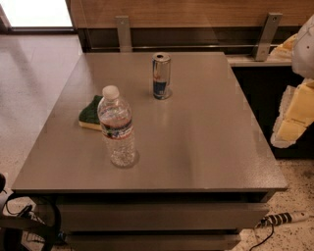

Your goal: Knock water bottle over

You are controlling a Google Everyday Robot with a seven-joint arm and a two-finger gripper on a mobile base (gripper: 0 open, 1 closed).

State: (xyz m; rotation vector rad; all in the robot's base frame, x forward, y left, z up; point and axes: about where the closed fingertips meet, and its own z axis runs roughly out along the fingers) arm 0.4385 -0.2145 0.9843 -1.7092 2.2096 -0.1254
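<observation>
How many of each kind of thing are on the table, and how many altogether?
water bottle: 1
can: 1
sponge: 1
Total: 3 on the table.
The hand is not on the table; it hangs off to the right, past the table's edge.

Grey table (206, 147), speckled floor (29, 73), wood wall (196, 12) behind, bright window (37, 12) top L; hand (294, 115) far R
</observation>
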